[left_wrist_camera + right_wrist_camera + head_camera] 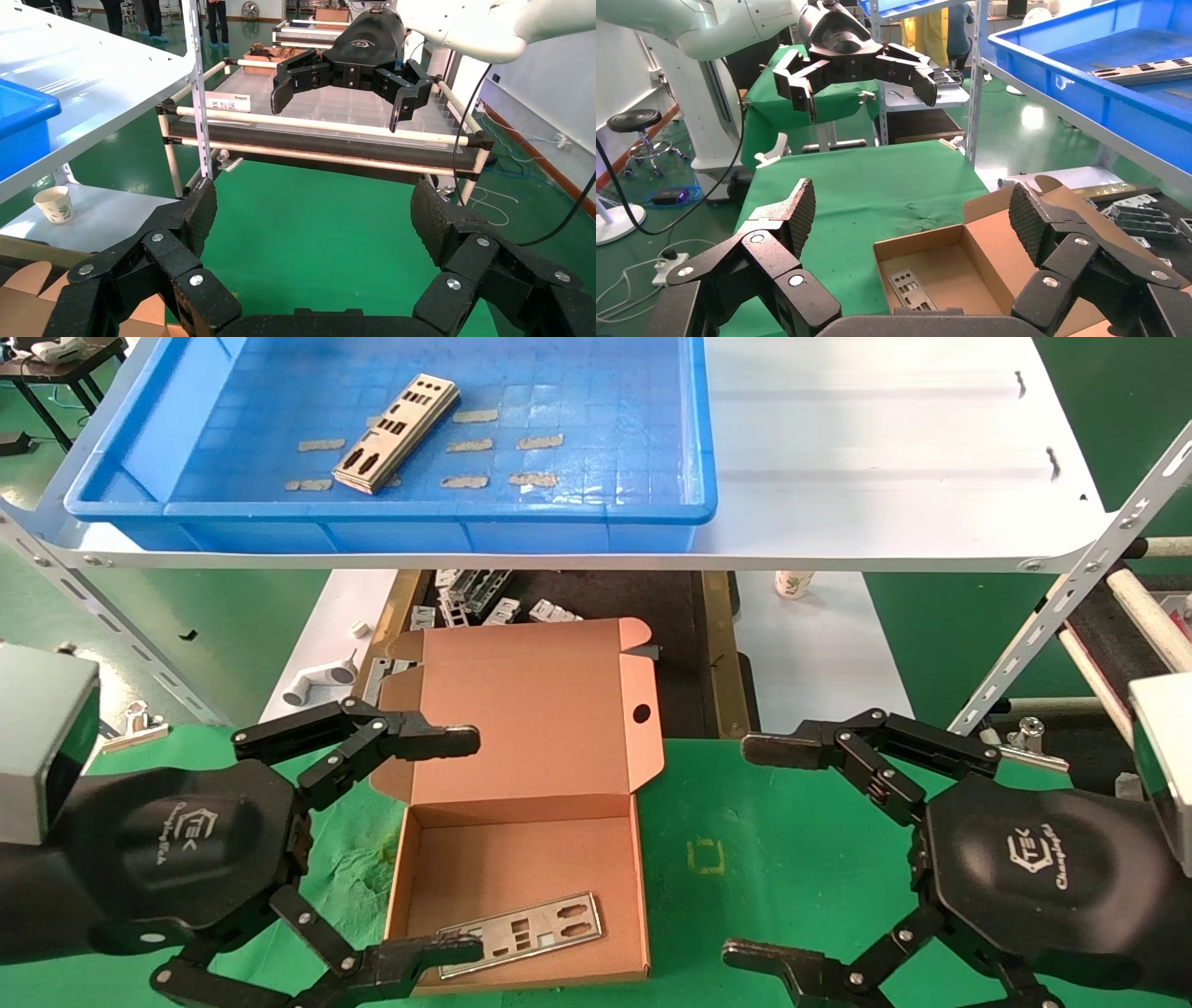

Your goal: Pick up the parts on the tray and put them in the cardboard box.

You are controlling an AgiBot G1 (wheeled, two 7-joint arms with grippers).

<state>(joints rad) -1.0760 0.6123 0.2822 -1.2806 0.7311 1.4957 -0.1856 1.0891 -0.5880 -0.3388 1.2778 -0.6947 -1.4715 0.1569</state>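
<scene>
Left claw (452, 845): spread wide, holding nothing, high over the green desk (773, 859) at the left of the cardboard box; its upper finger reaches over the box's left side flap, its lower finger hides the box's near-left corner.
Right claw (759, 850): spread wide and empty, over the bare green desk to the right of the box, apart from it.
Cardboard box (521, 859): open on the desk between the two claws, nearer the left one; the lid stands back on the far side, its round hole near the right edge.
Part in the box (521, 933): one silver-grey plate flat on the box floor along the near wall; its long axis runs left to right with the right end tilted slightly away; its left end is partly hidden by the left claw's lower fingertip. The right wrist view shows the same plate (911, 289) on the box floor.
Lower level beyond the box: small grey ribbed brackets (484, 598) on a dark surface; a paper cup (792, 584) to the right.
White shelf (885, 449): above and beyond the box, carrying the tray.
Tray (233, 519): blue bin at the shelf's left, well apart from both claws.
Parts on the tray (399, 430): a stack of plates lying flat on the gridded floor, long axis diagonal, near end lower left, far end upper right; tan tape strips (489, 444) lie around it.
</scene>
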